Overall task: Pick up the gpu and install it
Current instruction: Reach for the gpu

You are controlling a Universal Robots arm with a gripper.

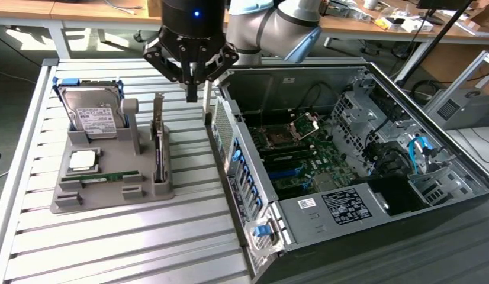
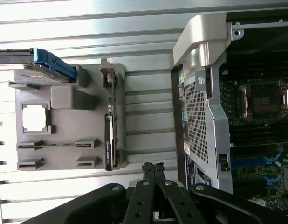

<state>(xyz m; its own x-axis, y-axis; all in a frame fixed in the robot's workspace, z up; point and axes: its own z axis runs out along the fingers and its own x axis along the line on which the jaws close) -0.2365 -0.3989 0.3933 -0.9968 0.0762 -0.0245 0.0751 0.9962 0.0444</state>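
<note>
One black hand [image 1: 192, 93], fingers together and empty, hovers between the thin silver-bracketed gpu card [image 1: 159, 155] upright in its grey plastic tray [image 1: 110, 198] and the open metal computer case [image 1: 248, 177].

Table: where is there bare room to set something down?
Widest bare patch: the table slats between the grey holder and the near edge. A strip runs along the holder's side away from the computer case. Crowded: the narrow gap between holder and case, near the shut gripper.
</note>
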